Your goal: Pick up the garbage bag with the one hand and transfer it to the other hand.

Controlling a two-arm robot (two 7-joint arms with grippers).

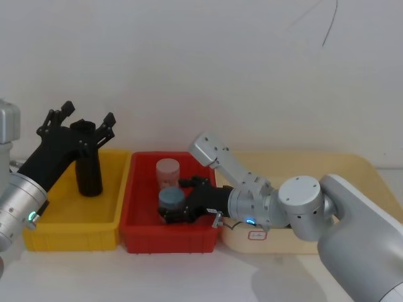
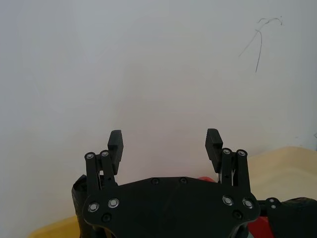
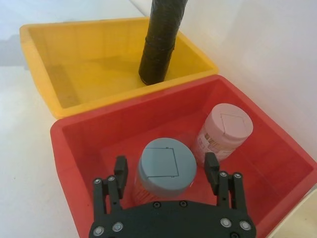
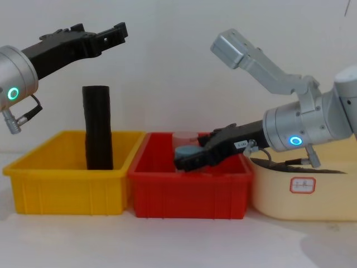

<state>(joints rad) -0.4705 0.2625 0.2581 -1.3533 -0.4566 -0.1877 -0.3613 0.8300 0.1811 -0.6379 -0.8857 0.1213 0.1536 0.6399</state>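
The garbage bag (image 1: 89,170) (image 4: 98,128) (image 3: 158,39) is a matte black roll standing upright in the yellow bin (image 1: 69,236) (image 4: 67,190). My left gripper (image 1: 88,114) (image 4: 106,30) (image 2: 165,141), on the green-lit wrist, hovers open just above the roll's top, with nothing between its fingers. My right gripper (image 1: 171,202) (image 4: 184,159) (image 3: 166,164), on the blue-lit wrist, reaches low into the red bin (image 1: 167,239) (image 3: 64,163). It is open, and its fingers flank a jar with a grey-blue lid (image 3: 163,176) (image 1: 170,195).
A pink-lidded jar (image 1: 167,170) (image 3: 225,129) stands in the red bin behind the grey-blue one. A cream tub (image 4: 301,195) (image 1: 315,163) sits to the right of the red bin. The three containers stand side by side against a white wall.
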